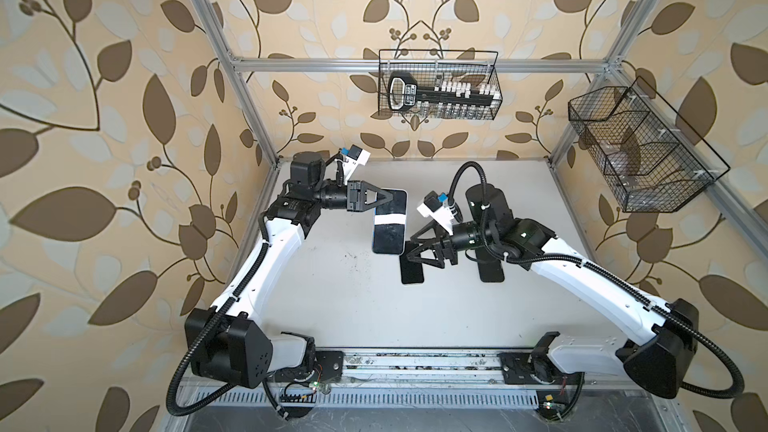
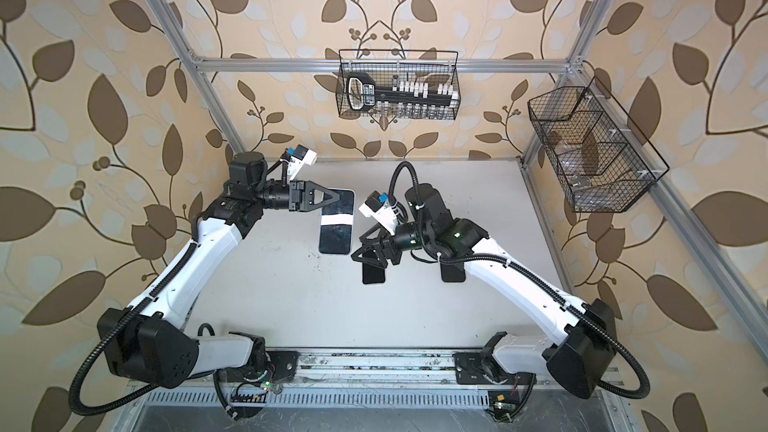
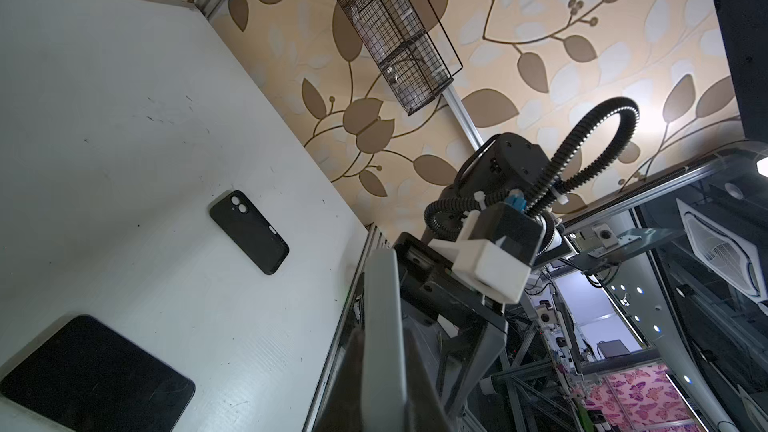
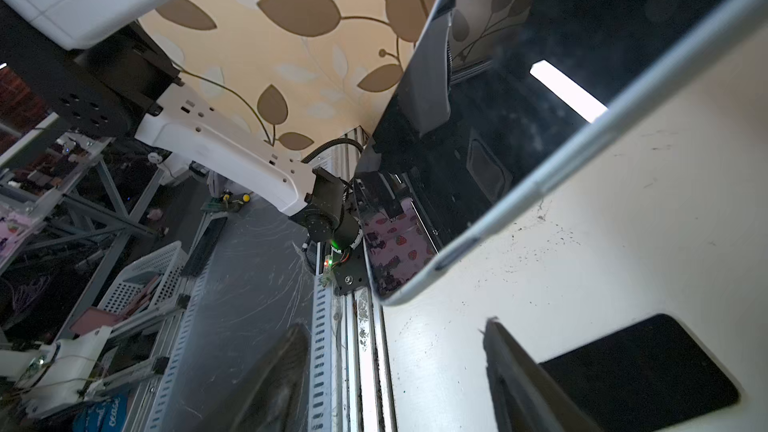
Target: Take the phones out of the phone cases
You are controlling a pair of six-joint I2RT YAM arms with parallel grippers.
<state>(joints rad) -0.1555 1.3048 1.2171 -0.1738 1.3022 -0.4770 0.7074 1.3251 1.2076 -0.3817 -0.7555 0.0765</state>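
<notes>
L gripper (image 1: 391, 198) clamped on phone (image 1: 389, 234) far end; R gripper (image 1: 410, 248) apart, just beside it.

You will find no legible text; the label on the tool (image 1: 409, 94) in the basket (image 1: 457, 51) is too blurred.

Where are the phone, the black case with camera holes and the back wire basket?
phone (image 1: 390, 234), in a top view, middle of screen.
black case (image 3: 249, 234), left wrist view, middle of its back.
wire basket (image 1: 436, 51), in a top view, top rim.
</notes>
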